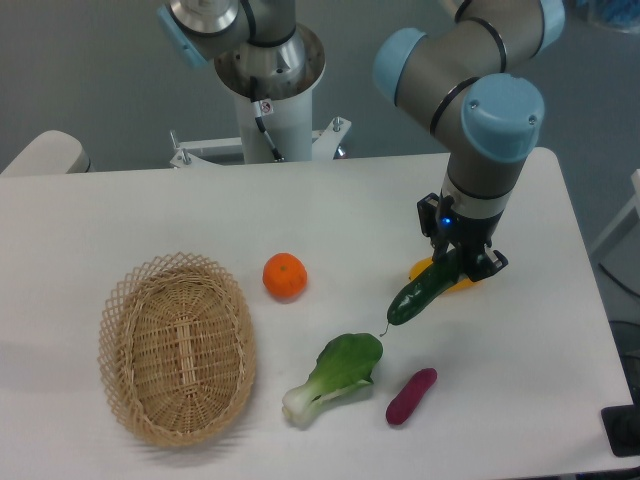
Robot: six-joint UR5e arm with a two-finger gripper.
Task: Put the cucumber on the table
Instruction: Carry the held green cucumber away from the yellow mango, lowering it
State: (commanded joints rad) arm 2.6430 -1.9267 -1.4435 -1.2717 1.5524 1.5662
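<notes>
Gripping the cucumber (pixel 420 294) near its upper end, the gripper (pixel 458 266) stood over the right half of the table (pixel 150 215), its fingers closed on the vegetable. The cucumber hung tilted, upper end at the fingers, thin stem tip pointing down and left toward the bok choy (pixel 333 375); whether that tip touched the tabletop could not be told. A yellow object (pixel 462 284) lay on the table just behind the gripper, mostly hidden by it, so its kind could not be made out. A small blue light glowed on the gripper's body.

An orange (pixel 284 275) sat near the table's middle, well apart from the cucumber. The bok choy lay below it toward the front edge, leaves up and right, white stalk down and left. Just beside it to the right lay a purple piece (pixel 411 396), slanted. A wicker basket (pixel 120 320) sat at the left front, oval.

At the back stood the arm's white base (pixel 270 110); a small sticker on it carried red marks too small to read. No other writing or brand showed.
</notes>
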